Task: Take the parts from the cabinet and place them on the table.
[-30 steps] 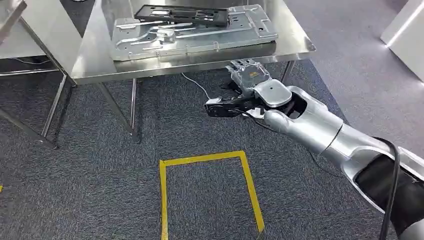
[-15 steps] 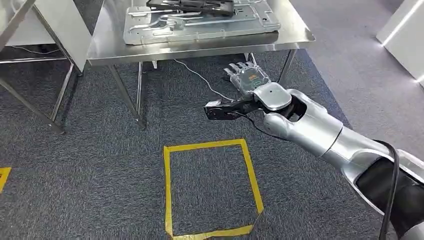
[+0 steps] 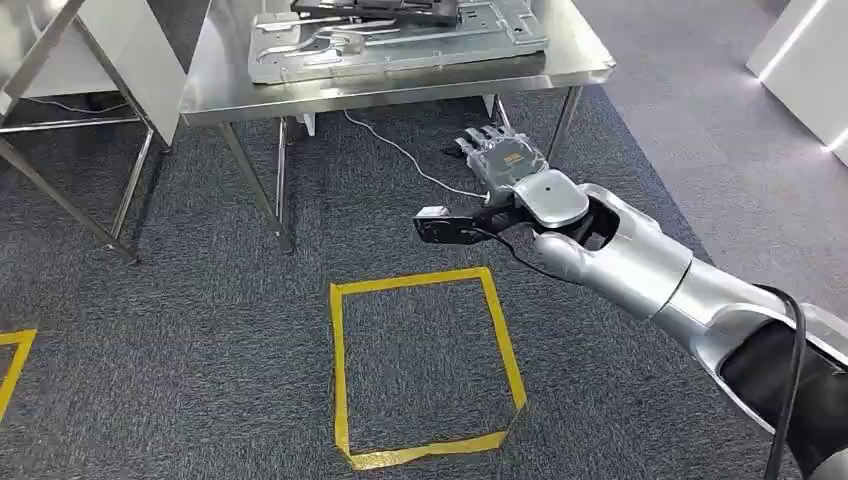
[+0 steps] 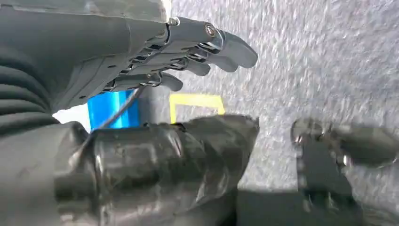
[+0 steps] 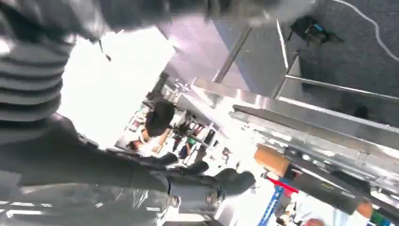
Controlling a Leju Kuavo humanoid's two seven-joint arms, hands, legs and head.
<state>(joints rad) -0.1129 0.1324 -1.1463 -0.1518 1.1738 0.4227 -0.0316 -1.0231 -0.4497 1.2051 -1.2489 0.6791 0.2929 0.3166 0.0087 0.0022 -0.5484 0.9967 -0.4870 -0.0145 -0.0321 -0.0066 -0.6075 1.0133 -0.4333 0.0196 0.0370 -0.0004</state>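
Head view: the right hand point(image 3: 508, 165) reaches forward at the end of the silver right arm point(image 3: 640, 265), its fingers spread and straight with nothing between them, held above grey carpet point(image 3: 180, 330). Ahead of the hand, and higher, stands a steel table point(image 3: 400, 85) whose far part is cut off by the frame edge. On it lies a large flat silver sheet-metal part point(image 3: 390, 45) with its long axis running across the view from side to side; a black elongated part point(image 3: 375, 10) rests on top of it, aligned the same way, and both are truncated at the frame edge. A white cable point(image 3: 400, 150) trails over the carpet under the table, just beside the fingers. A small black module point(image 3: 445, 225) projects sideways from the wrist toward the robot's left. Nearer the robot than the hand, a square of yellow tape point(image 3: 425, 365) is marked on the carpet; a second taped corner point(image 3: 12, 350) is cut off far to the left. A white panel point(image 3: 130, 50) and thin metal legs point(image 3: 65, 195) stand well to the left of the table. Left wrist view: the left hand point(image 4: 155, 61) hangs over the carpet, fingers extended and a little curved, holding nothing; the picture is blurred, with a yellow tape corner point(image 4: 195, 101) and a blue object point(image 4: 115, 108) beyond the fingers, the latter too indistinct to identify. Right wrist view: strongly blurred and overexposed, with several dark fingers point(image 5: 221, 181) of the hand seen against the bright, cluttered room.
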